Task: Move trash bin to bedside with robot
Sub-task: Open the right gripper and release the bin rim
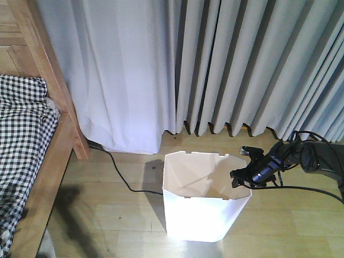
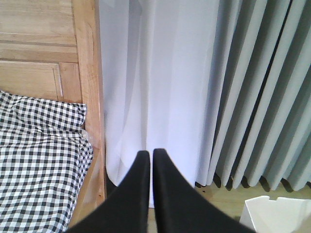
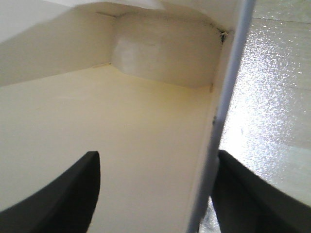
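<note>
The white trash bin [image 1: 200,215] stands upright on the wooden floor, right of the bed, with its cream inside showing. My right gripper [image 1: 243,179] is at its right rim, open and straddling the wall. In the right wrist view the bin wall [image 3: 227,97] runs between the jaws: one finger [image 3: 73,194] is inside, well off the wall, and the other finger [image 3: 243,194] is outside against it. The bedside, a light wooden bed frame [image 1: 51,166] with checked bedding [image 1: 21,134], is at the left. My left gripper [image 2: 151,156] is shut on nothing, up in the air facing the curtain.
Grey-white curtains [image 1: 215,64] hang along the back wall down to the floor. A loose black cable [image 1: 121,180] runs across the floor between the bed and the bin. The bed's headboard post [image 2: 90,97] rises at the left.
</note>
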Tool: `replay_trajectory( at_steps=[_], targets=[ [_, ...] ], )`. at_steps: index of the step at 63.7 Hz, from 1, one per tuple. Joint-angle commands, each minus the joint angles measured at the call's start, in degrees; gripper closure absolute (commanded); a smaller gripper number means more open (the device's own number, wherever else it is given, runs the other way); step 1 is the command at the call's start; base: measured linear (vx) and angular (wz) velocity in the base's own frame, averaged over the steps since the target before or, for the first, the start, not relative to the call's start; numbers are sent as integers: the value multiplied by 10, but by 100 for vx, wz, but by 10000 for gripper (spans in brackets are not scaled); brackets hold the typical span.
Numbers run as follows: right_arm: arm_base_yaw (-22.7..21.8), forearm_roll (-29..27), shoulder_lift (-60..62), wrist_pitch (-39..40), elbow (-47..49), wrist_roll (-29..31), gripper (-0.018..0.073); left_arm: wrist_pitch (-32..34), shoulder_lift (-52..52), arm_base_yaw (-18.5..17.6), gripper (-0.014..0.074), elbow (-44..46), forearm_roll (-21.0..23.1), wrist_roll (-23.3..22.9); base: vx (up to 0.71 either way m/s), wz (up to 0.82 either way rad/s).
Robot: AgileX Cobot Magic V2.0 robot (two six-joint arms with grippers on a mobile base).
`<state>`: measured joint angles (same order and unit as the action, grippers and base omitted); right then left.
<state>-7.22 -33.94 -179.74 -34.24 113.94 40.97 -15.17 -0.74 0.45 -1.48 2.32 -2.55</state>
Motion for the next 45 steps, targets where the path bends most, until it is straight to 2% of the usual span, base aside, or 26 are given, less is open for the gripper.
replay_trajectory(
  at_steps=[1, 12, 22, 28, 45],
  targets=[
    [-8, 0, 55, -8, 8, -7, 86, 40, -8, 1, 602, -7, 2, -3, 0, 0],
    [-7, 4, 81, 9, -26, -15, 86, 40, -8, 1, 602, -7, 2, -3, 0, 0],
    [-7, -3, 146, 116, -147, -15, 86, 40, -8, 1, 602, -7, 2, -3, 0, 0],
    [-6, -6, 199, 180, -230, 17, 86, 40, -8, 1, 602, -7, 2, -3, 0, 0],
    [-7, -7, 398, 190, -409, 99, 86, 40, -8, 1, 602, -7, 2, -3, 0, 0]
  ],
)
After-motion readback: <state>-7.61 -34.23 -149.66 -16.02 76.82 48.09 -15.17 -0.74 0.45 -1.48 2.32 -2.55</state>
